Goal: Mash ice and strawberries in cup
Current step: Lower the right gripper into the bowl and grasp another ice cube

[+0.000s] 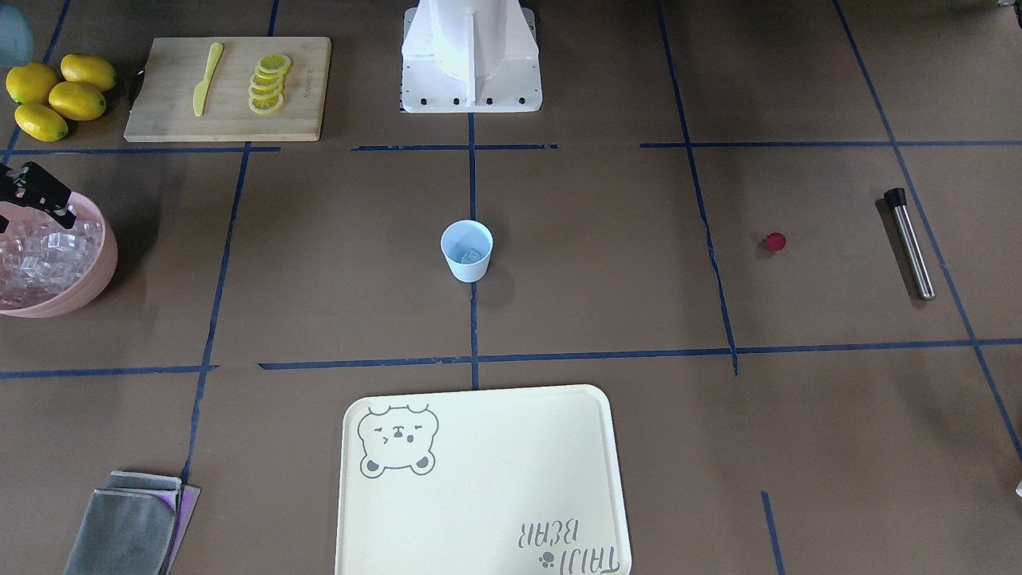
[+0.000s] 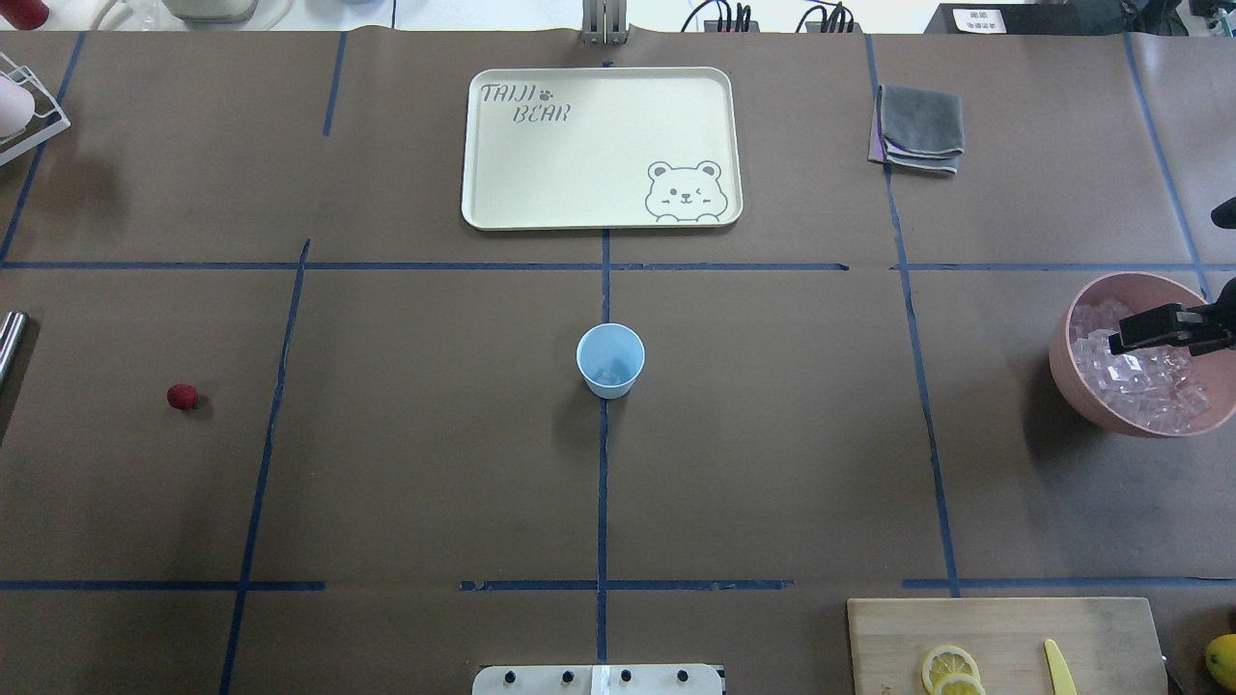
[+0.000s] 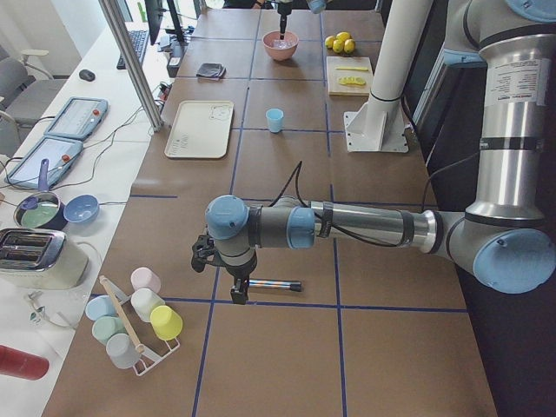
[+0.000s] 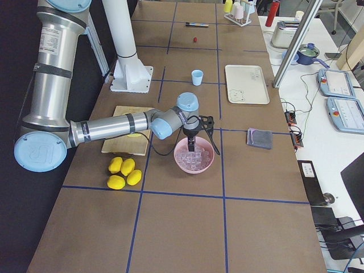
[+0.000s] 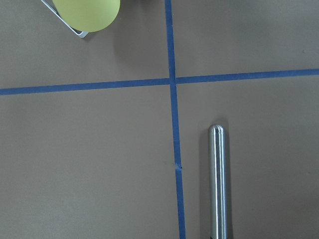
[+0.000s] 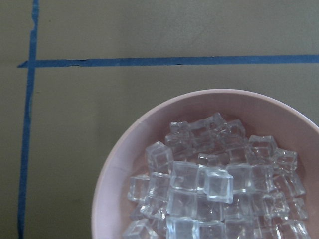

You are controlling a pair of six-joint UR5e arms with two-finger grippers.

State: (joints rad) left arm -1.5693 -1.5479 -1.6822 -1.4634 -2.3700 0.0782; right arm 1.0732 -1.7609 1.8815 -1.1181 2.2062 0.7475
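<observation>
Heaped ice (image 6: 199, 184) in pink bowl (image 6: 122, 164), well apart from cup (image 2: 610, 360): hard, light, probably slick cubes, best pinched across flat faces; right gripper (image 2: 1120, 340) hangs over them, jaws wide open.

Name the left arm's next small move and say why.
Probably shift the left end effector to the strawberry and grasp it: ice already sits in the cup, while the strawberry lies on the table outside it.

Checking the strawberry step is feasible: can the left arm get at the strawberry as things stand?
Probably yes. The strawberry lies alone on the bare table on the left arm's side, and the left claw hangs above the nearby metal rod; nothing stands between them.
</observation>
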